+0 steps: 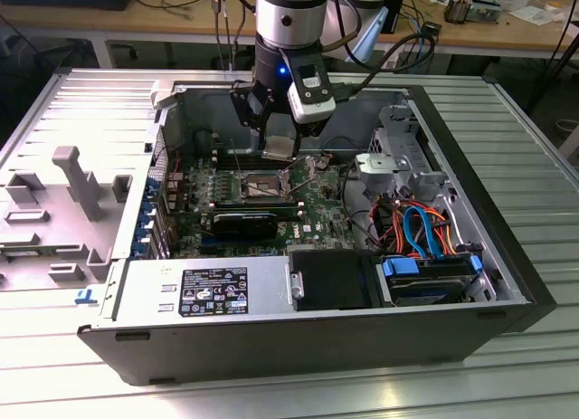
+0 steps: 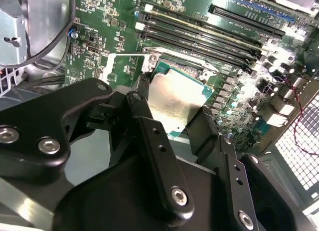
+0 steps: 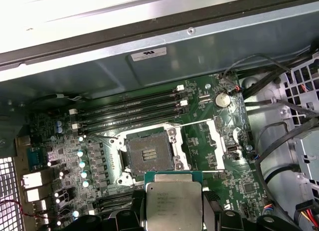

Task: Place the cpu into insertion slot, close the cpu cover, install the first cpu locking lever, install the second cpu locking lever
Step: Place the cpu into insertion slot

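My gripper [image 1: 280,146] hangs over the motherboard inside the open computer case, shut on the cpu [image 3: 173,205], a flat square chip with a silver-grey top. The chip sits between the black fingers [image 2: 145,122], and the second wrist view shows the cpu [image 2: 174,98] tilted just above the board. The insertion slot [image 3: 149,151] is a dark square recess with bare contacts, lying uncovered just beyond the chip. In the exterior view the insertion slot [image 1: 262,185] lies below and slightly left of the gripper. The cpu cover [image 3: 198,141] is swung open beside the socket.
Long memory slots [image 3: 132,109] run along both sides of the socket, and a black card [image 1: 246,223] lies in front of it. The power supply [image 1: 204,292] and a drive with blue and orange cables [image 1: 421,233] fill the case front. A grey plastic part [image 1: 77,179] lies outside.
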`<state>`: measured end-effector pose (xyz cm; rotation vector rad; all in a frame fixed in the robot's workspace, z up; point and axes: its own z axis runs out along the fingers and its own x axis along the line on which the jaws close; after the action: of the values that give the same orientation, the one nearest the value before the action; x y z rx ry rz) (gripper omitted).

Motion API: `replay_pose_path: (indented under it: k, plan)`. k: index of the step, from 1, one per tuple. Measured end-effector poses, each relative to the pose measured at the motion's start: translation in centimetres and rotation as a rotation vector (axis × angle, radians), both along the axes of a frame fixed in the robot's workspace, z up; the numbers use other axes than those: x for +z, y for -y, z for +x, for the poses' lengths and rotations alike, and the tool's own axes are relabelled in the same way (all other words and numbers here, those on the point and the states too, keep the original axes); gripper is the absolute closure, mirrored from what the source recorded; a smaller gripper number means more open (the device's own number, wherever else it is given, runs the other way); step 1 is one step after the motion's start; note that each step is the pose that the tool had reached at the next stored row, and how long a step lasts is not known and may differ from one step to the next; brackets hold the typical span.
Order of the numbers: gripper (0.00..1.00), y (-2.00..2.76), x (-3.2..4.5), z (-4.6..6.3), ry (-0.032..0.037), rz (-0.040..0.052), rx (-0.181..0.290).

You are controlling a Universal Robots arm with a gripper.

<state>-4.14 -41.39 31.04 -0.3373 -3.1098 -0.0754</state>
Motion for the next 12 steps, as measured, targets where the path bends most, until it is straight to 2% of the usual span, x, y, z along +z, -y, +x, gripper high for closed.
replay_pose_path:
  k: [12]
  plan:
    - [0.45,0.0,-0.01,0.0,0.0,-0.0006,-0.05]
